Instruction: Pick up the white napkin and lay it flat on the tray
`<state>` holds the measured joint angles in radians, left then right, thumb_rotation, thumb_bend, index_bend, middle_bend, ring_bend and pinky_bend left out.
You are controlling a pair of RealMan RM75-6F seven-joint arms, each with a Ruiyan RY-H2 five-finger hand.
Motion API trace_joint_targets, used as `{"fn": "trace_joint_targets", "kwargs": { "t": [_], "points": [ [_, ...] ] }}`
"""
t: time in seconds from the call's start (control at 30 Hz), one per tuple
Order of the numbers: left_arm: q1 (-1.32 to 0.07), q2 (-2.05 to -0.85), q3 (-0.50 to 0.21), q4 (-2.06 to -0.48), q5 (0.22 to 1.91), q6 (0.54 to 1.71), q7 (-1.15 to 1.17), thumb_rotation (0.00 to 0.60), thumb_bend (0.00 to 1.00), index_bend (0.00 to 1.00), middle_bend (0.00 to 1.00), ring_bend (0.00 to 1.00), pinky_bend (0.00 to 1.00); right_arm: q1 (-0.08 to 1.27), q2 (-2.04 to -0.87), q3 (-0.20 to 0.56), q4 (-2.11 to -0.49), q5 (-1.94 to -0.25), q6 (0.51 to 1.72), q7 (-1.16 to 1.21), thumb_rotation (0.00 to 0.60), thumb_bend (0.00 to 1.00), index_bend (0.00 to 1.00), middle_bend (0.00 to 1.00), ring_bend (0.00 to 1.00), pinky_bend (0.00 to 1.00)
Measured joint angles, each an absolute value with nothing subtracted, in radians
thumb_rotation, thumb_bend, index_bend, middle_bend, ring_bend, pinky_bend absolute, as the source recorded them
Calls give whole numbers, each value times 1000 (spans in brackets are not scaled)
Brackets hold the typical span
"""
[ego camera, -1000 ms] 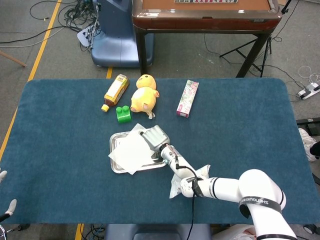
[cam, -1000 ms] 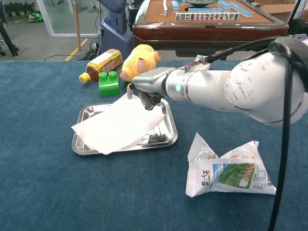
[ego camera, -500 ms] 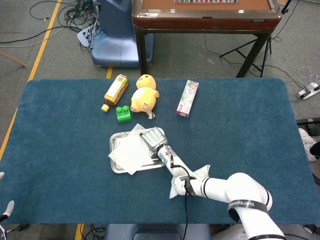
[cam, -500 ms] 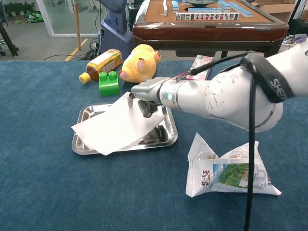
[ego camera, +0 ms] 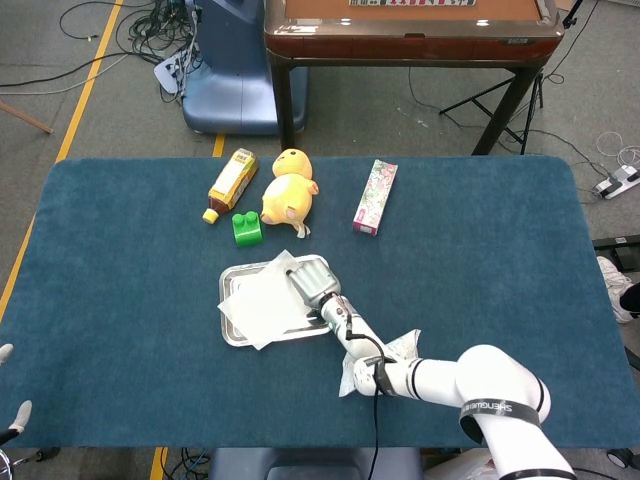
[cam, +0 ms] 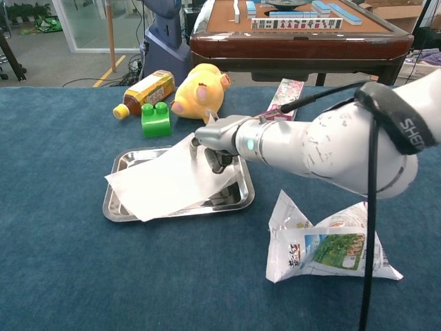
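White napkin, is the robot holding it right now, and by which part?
Yes. The right hand pinches the white napkin at its far right corner, over the tray.

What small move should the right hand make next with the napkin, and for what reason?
Probably ease the right hand lower and let go. It pinches the white napkin's far corner, lifted above the tray, while the rest already lies across it, one edge overhanging the near rim.
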<state>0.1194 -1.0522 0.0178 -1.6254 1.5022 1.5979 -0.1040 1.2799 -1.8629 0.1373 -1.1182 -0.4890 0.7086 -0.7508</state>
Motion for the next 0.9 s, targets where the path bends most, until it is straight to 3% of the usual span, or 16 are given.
{"fn": "trace_joint_targets", "kwargs": {
  "t": [0.9],
  "points": [
    [108, -1057, 17, -1615, 1507, 1585, -111, 600, 335, 66, 22, 36, 14, 1199, -1750, 101, -1366, -500, 853, -776, 562, 1000, 177, 934, 888, 1000]
  ]
}}
